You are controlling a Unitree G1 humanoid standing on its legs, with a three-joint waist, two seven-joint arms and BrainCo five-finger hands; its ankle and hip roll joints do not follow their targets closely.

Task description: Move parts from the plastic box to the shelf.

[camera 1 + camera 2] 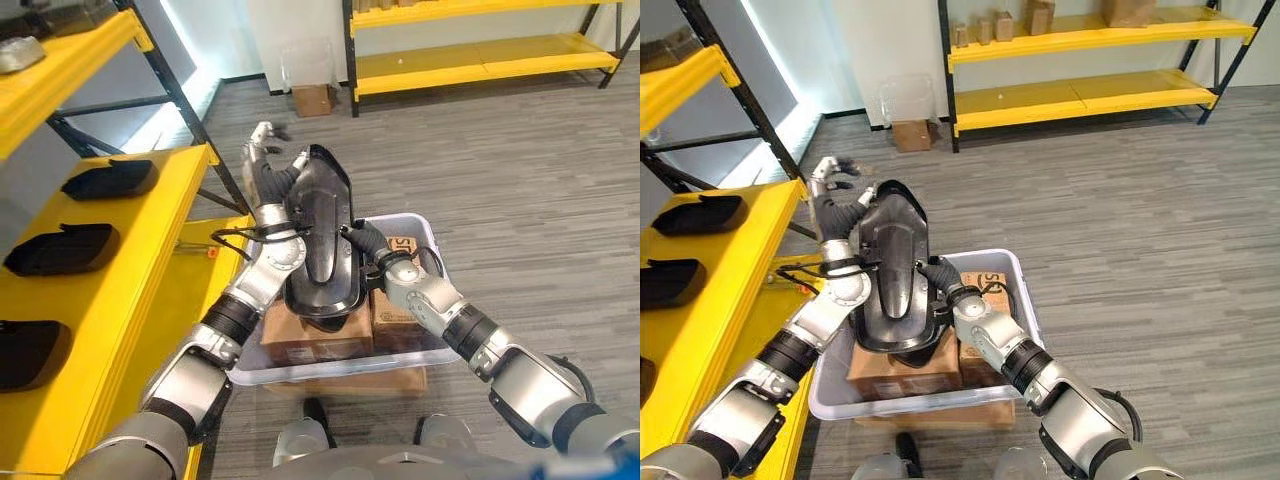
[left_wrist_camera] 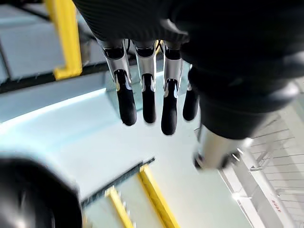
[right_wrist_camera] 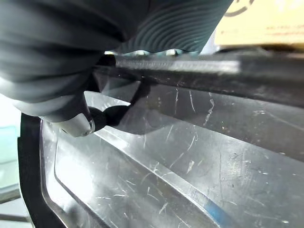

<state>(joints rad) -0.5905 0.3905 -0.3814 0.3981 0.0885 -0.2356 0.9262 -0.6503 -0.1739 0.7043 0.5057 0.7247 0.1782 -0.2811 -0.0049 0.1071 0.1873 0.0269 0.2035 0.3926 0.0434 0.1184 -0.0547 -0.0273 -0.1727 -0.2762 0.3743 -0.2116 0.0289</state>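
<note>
Black part lifted upright over the plastic box

You can't tell how the right robot hand grips; its fingers hide behind the black part (pressed to its right edge); the left robot hand, fingers curved and half open, moves free beside its upper left side; yellow shelf with other black parts lies left.

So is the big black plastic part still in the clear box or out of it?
Out: the big black plastic part is lifted above the clear plastic box, between left hand and right hand.
</note>
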